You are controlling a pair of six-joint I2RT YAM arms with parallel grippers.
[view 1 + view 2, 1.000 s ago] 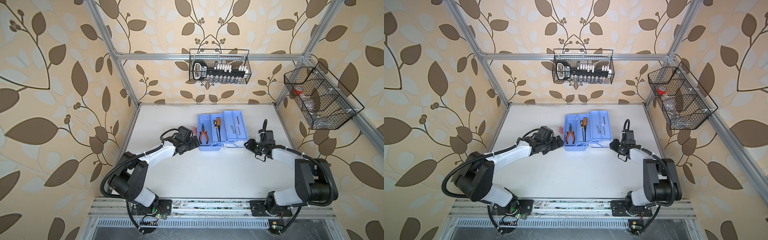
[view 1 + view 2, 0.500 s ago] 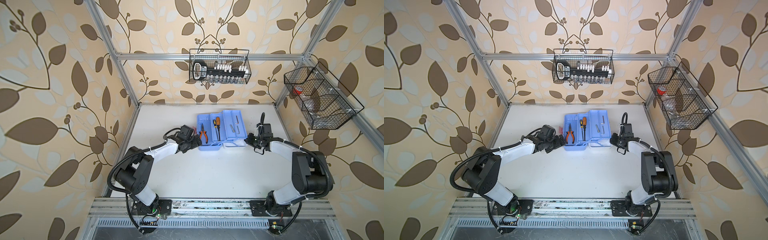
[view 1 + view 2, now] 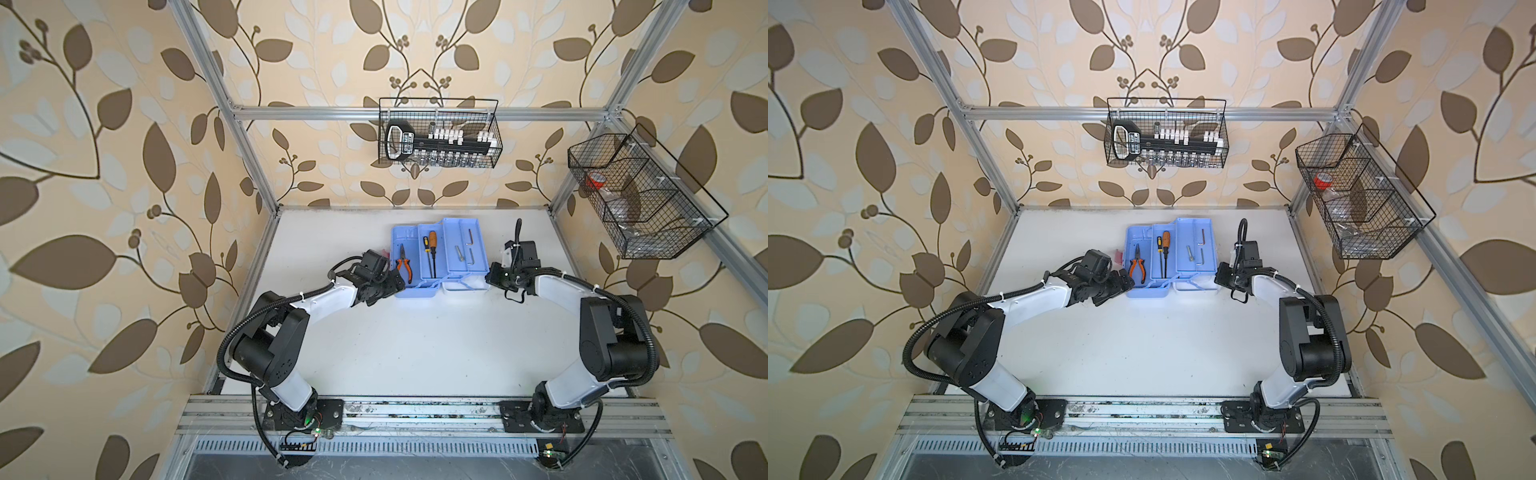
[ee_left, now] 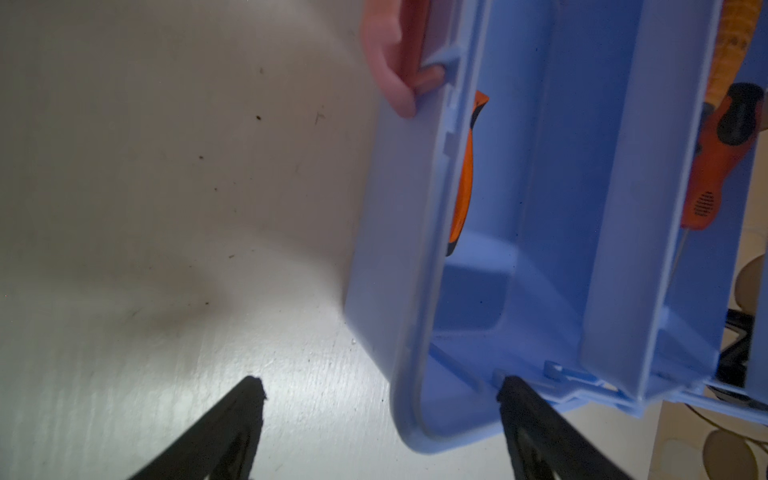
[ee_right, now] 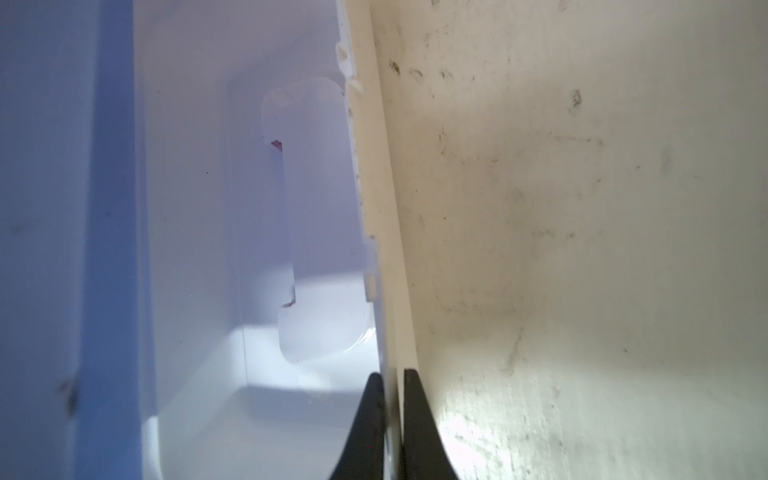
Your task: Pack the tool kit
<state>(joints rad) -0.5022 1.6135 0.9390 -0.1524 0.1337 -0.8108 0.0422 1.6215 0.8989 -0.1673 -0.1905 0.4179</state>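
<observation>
Light blue plastic tool kit lies open on white table, trays fanned out, orange-handled pliers in its base. My right claw clamped on kit's white lid, thin rim pinched between fingers. My left claw spread wide, straddling kit's corner on pliers side.

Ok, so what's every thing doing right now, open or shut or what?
Tool kit: open, trays spread out.
White lid: rim pinched.
Left fingers: open, at the kit's corner.
Right fingers: shut on the lid's rim.
Pliers: lying inside.
Screwdrivers: lying inside.
</observation>
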